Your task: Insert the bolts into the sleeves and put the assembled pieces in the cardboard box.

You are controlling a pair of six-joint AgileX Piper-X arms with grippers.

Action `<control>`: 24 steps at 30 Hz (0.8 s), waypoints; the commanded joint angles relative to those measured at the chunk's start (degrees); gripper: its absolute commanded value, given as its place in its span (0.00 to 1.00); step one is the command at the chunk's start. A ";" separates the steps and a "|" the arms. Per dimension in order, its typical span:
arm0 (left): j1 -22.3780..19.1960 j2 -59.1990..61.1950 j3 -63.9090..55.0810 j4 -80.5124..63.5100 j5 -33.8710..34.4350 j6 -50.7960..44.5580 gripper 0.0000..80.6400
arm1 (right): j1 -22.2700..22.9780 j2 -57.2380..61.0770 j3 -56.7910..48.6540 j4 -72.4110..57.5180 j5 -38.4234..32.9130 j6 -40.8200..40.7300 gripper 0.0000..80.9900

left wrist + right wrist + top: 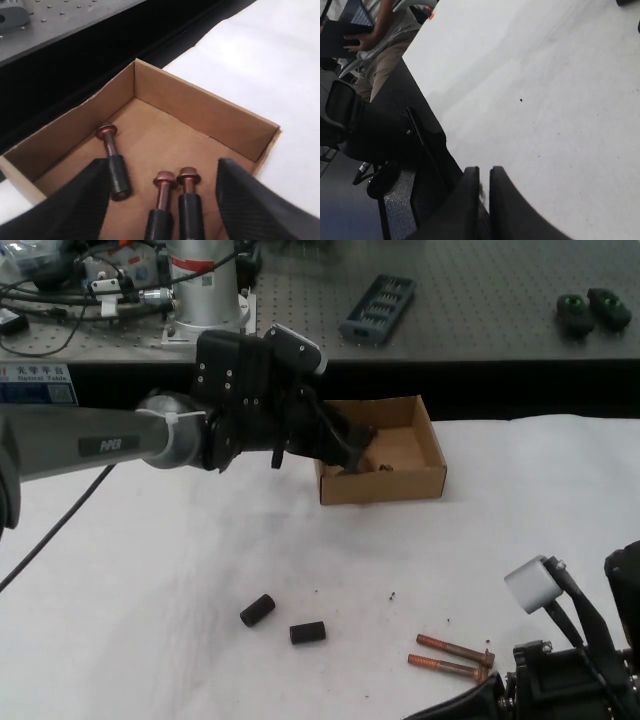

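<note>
The left gripper hangs over the cardboard box, fingers spread wide and holding nothing, so I'd lift it straight up, clear of the walls, before anything else. Three assembled pieces lie on the box floor. Two bare sleeves and two bolts wait on the white cloth, and the right gripper is pinched closed, empty.

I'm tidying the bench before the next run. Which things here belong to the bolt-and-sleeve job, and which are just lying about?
Job: cardboard box; three assembled pieces inside it; two loose sleeves; two loose bolts on the cloth.
Lying about: black rack, two dark round parts, silver cylinder, cables, on the rear bench.
</note>
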 commanded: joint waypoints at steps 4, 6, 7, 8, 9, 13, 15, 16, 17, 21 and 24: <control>-0.26 -2.08 -0.76 0.12 5.25 -6.93 0.43 | 0.10 -0.53 -0.12 0.47 0.08 0.05 0.09; -0.26 -3.67 -0.76 2.38 5.25 -8.50 0.43 | 0.10 -0.53 -0.12 0.67 0.08 0.25 0.09; -0.26 -4.54 -0.76 3.82 5.25 -8.48 0.43 | 0.10 -0.53 -0.12 0.72 0.08 0.49 0.09; 0.06 -5.68 -0.76 6.36 5.25 -7.51 0.43 | 0.10 -0.53 -0.12 0.70 0.18 1.00 0.09; 0.34 -6.94 -0.76 9.35 5.25 -6.01 0.43 | -0.06 -0.53 -0.12 0.70 1.11 1.56 0.09; 1.48 -10.77 -0.76 25.24 2.55 3.68 0.43 | -0.69 -0.53 -0.43 0.11 7.92 3.95 0.09; 1.84 -12.27 -0.76 35.15 -1.64 11.25 0.43 | -0.89 -0.53 -1.16 -0.17 9.04 4.50 0.09; 2.02 -12.93 -0.76 38.88 -3.45 14.47 0.43 | -0.87 -0.53 -1.80 -0.17 9.09 5.00 0.09; 2.01 -13.57 -0.59 42.58 -5.24 17.08 0.43 | -0.87 -0.53 -2.55 -0.17 9.08 5.94 0.09; 2.05 -16.11 1.95 47.30 -8.01 17.68 0.37 | -0.87 -0.41 -5.77 -0.17 10.62 9.12 0.09; 1.62 -16.41 3.27 50.35 -12.67 16.12 0.36 | -0.87 -0.41 -7.71 -0.17 13.03 9.21 0.09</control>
